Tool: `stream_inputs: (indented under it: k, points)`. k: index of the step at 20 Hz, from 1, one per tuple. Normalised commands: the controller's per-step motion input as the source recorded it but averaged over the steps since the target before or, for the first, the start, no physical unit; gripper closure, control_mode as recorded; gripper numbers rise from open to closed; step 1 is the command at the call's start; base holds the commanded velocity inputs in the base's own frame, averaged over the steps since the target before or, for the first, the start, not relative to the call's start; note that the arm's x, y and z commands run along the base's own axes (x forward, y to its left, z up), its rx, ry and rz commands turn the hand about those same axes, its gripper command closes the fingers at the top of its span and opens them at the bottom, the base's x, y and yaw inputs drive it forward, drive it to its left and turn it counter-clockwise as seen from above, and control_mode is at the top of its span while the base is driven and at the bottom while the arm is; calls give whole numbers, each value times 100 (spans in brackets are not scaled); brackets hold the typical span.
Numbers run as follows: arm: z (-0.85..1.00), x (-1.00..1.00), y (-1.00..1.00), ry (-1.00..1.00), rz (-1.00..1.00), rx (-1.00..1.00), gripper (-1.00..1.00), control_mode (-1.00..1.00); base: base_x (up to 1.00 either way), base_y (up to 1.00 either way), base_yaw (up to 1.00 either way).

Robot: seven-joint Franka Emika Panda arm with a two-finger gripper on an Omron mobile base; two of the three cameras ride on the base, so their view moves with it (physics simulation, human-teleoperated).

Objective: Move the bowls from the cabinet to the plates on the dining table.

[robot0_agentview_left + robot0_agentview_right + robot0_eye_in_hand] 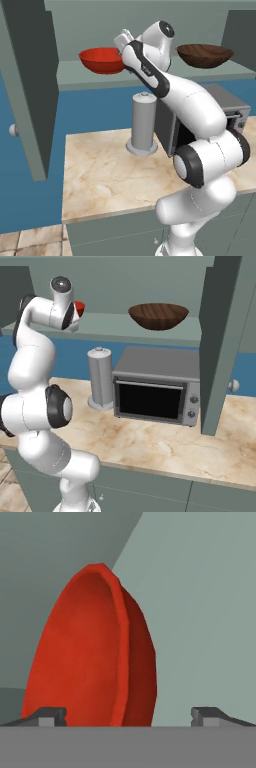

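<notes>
The red bowl (95, 652) sits on the cabinet shelf (165, 77), its rim between the gripper's (127, 716) wide-apart jaws — lined up, I judge, for pinching — the brown bowl (158, 315) waits nearby.

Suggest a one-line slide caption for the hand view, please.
Open pincer straddling the rim of the red bowl on the cabinet shelf.
</notes>
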Motion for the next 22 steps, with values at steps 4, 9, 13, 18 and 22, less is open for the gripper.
stream_inputs:
  k: [4, 9, 13, 18, 22]
  points:
    - [-1, 38, 22, 5, 0, -3, -100, -100, 0, 0, 0]
    - [0, 31, 18, 3, 0, -2, -100, -100, 0, 0, 0]
    - [0, 0, 0, 3, 0, 0, 100, -100, 0, 0, 0]
    - [0, 0, 0, 1, 0, 0, 100, -100, 0, 0, 0]
    - [0, 0, 0, 1, 0, 0, 100, -100, 0, 0, 0]
